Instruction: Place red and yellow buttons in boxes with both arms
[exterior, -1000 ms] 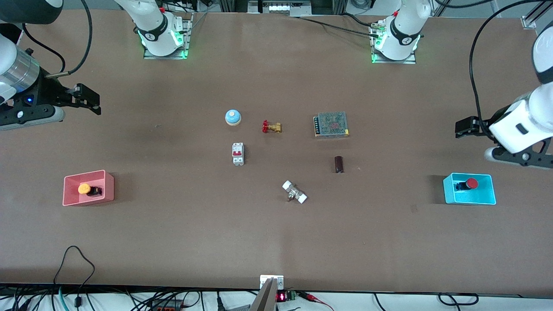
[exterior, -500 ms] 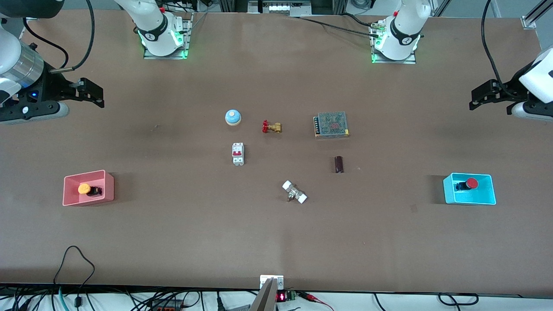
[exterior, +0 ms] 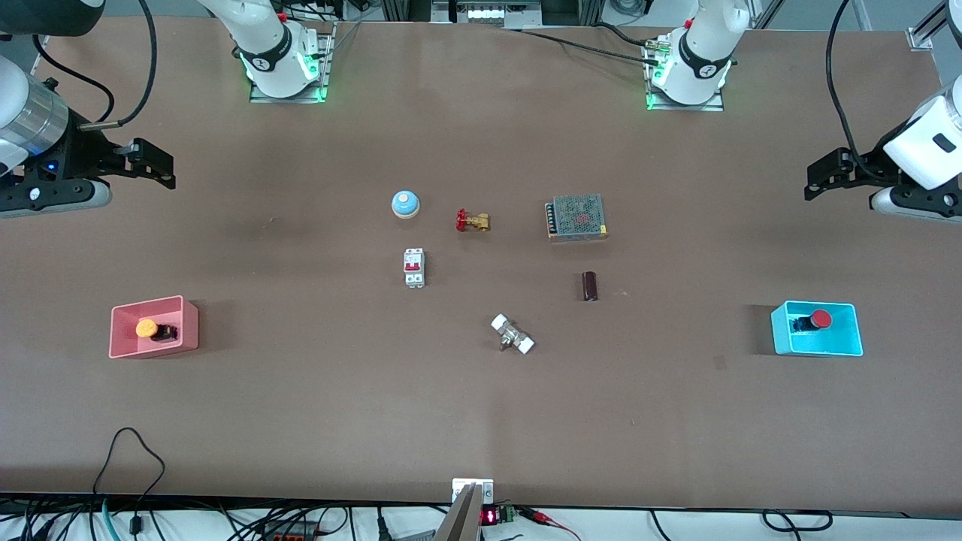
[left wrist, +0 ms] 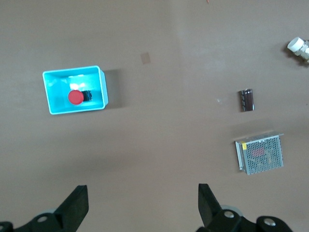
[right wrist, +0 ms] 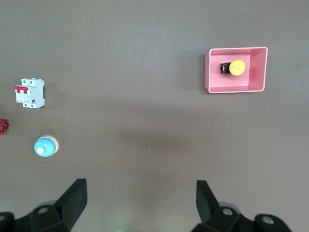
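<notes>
Buttons are both in their boxes as I see it: the yellow button (exterior: 146,328) lies on its side in the pink box (exterior: 189,327) toward the right arm's end of the desk (exterior: 316,421), and the red button (exterior: 820,318) lies in the cyan box (exterior: 819,346) toward the left arm's end. My right wrist view confirms the yellow one inside the pink bin, dark base attached; my left wrist view shows the red cap and dark base inside the cyan bin.

My left hand (exterior: 816,173) hangs in the air over bare desk near the left arm's edge, fingers spread wide with nothing between them. My right hand (exterior: 154,165) hangs over bare desk at the right arm's edge, also wide open and holding nothing.

Mid-desk I can see a blue dome bell (exterior: 405,204) with a red-handled brass valve (exterior: 472,221) beside it, and a meshed power supply (exterior: 576,217) toward the left arm's end from the valve. Nearer the front camera are a white circuit breaker (exterior: 414,267), a dark cylinder (exterior: 590,286), and nearest, a metal fitting with white ends (exterior: 512,334). None of these touch one another.
</notes>
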